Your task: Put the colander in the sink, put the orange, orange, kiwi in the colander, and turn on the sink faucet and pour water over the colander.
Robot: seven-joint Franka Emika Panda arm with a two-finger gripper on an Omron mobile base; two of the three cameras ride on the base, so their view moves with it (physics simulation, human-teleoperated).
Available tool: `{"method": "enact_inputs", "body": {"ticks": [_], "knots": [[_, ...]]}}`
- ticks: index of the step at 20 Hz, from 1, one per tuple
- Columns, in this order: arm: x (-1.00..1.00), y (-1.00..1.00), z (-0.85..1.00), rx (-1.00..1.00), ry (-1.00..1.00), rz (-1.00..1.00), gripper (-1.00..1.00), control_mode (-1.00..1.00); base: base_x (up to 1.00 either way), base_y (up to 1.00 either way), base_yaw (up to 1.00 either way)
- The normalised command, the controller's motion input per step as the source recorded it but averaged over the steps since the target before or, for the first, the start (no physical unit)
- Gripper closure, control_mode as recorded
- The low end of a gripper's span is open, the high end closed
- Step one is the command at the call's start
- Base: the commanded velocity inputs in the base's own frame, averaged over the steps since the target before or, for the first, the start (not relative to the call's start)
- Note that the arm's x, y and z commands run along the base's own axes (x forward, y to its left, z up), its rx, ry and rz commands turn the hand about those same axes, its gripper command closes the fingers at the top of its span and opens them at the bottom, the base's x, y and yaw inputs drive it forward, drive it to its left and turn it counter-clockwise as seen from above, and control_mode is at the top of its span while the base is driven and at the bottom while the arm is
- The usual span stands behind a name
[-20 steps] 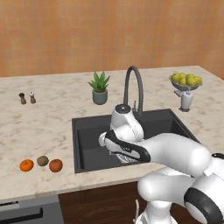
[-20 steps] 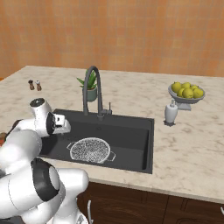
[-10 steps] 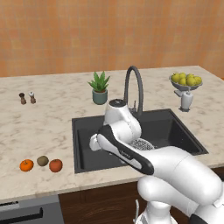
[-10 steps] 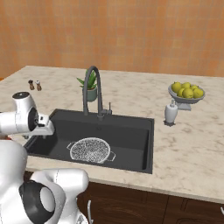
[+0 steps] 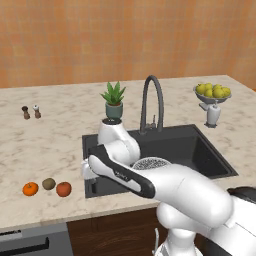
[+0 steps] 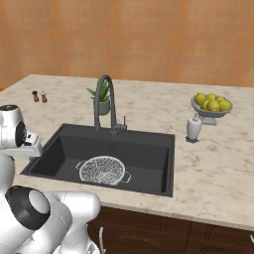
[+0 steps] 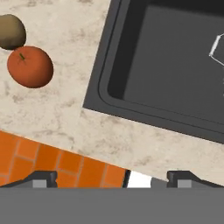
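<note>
The silver mesh colander (image 6: 102, 170) sits on the floor of the dark sink (image 6: 154, 149); my arm covers part of the colander (image 5: 151, 162) in the left base view. On the counter left of the sink lie a bright orange (image 5: 30, 189), the olive-brown kiwi (image 5: 48, 184) and a reddish orange (image 5: 63, 189). My gripper (image 7: 113, 179) hangs open and empty above the counter's front edge by the sink's (image 7: 175, 65) front-left corner. The reddish orange (image 7: 30, 66) and the kiwi (image 7: 11, 31) lie off to one side of it. The gooseneck faucet (image 5: 151, 100) stands behind the basin, with no stream showing.
A potted plant (image 5: 114, 101) stands behind the sink. At the back right are a pedestal bowl of lemons (image 5: 213, 92) and a white bottle (image 5: 213, 115). Two small shakers (image 5: 31, 112) sit at the far left. Orange floor tiles (image 7: 52, 162) show below the counter edge.
My arm has swung left, from over the sink to the counter's front edge near the fruit. The gripper stays open. The colander and fruit have not moved.
</note>
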Motion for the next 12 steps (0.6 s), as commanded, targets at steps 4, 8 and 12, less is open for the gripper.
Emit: {"method": "enact_inputs", "body": {"ticks": [4, 8, 12], "knots": [[0.33, 0.66, -0.16, 0.0, 0.0, 0.0, -1.0, -1.0, 0.0, 0.0, 0.0], [0.44, 0.61, -0.15, -0.03, 0.0, 0.0, -1.0, -1.0, 0.0, 0.0, 0.0], [0.01, 0.59, -0.01, -0.05, 0.02, 0.0, -1.0, -1.0, 0.0, 0.0, 0.0]]}}
